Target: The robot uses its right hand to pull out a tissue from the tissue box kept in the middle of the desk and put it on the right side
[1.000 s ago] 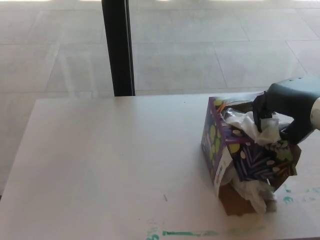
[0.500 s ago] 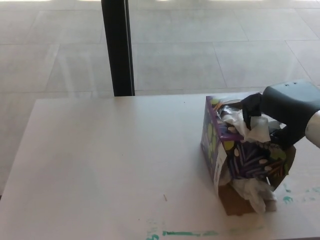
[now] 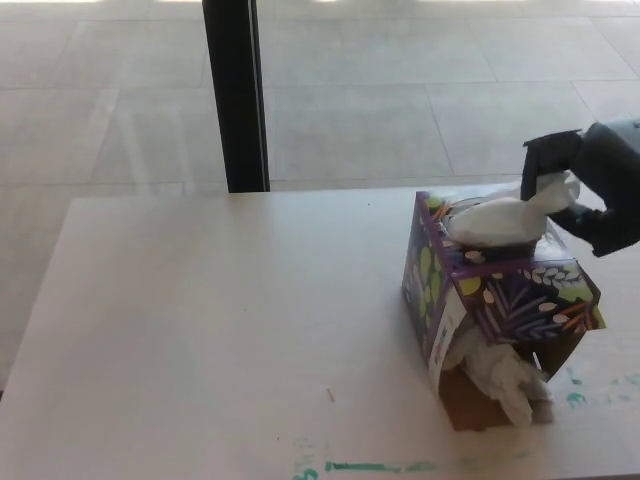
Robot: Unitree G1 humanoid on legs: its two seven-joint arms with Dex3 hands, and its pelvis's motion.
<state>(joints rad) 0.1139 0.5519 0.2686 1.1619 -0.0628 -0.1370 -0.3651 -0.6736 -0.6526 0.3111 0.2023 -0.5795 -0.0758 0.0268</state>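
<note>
Mid-pull: right hand [image 3: 585, 195] pinches a white tissue [image 3: 505, 218] half drawn from the purple tissue box [image 3: 495, 290]; next, lift clear and lay it on the counter [image 3: 200, 330] rightward

We see our right hand [image 3: 590, 195] above the tabletop's far right corner, black fingers [image 3: 545, 160] pinched on a tissue [image 3: 505, 218].

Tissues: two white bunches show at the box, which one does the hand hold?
The upper tissue, rising from the box top, is pinched by the right hand. The lower one spills from the torn front, untouched.
</note>
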